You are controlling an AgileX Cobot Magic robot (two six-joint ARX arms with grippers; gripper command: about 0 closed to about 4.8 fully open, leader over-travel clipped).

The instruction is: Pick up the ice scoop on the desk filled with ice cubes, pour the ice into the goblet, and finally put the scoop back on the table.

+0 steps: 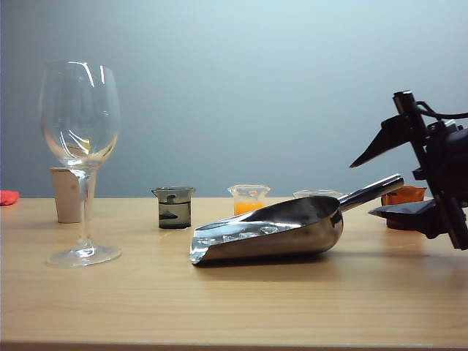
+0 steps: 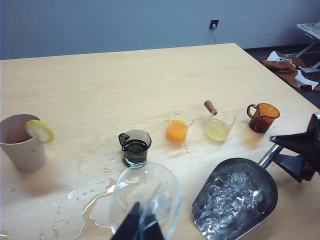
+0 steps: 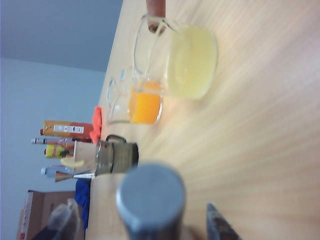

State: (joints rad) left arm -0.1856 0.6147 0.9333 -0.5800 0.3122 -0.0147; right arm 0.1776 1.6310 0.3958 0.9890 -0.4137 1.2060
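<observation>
- Here, the desk [image 1: 241, 300] is wide, flat, pale wood with fine lines, and behind it is a plain grey-blue wall [image 1: 256, 88].
- From the left wrist view, a wet puddle [image 2: 92, 210] shines on the wood at the lower left of the frame.
- The goblet [image 1: 80, 157] stands at the left of the exterior view. It is tall, clear glass with a round bowl, a thin stem and a round foot.
- The ice scoop [image 1: 281, 230] lies on the desk in the middle, shiny like a mirror, with a deep bowl and a round tube handle pointing to the right.
- The ice cubes [image 1: 238, 235] sit inside it, small and glassy.
- Behind are a dark beaker [image 1: 174, 207], an orange beaker [image 1: 248, 199], a brown cup [image 1: 404, 196] and a beige cup [image 1: 67, 194].
- The right gripper [image 1: 401, 174] is at the right edge, by the handle tip. Its black fingers are spread wide, one above and one below the handle, and hold nothing.
- The left gripper [image 2: 141, 227] shows only dark tips at the bottom of the left wrist view, above the goblet's rim. Its fingers are closed.
</observation>
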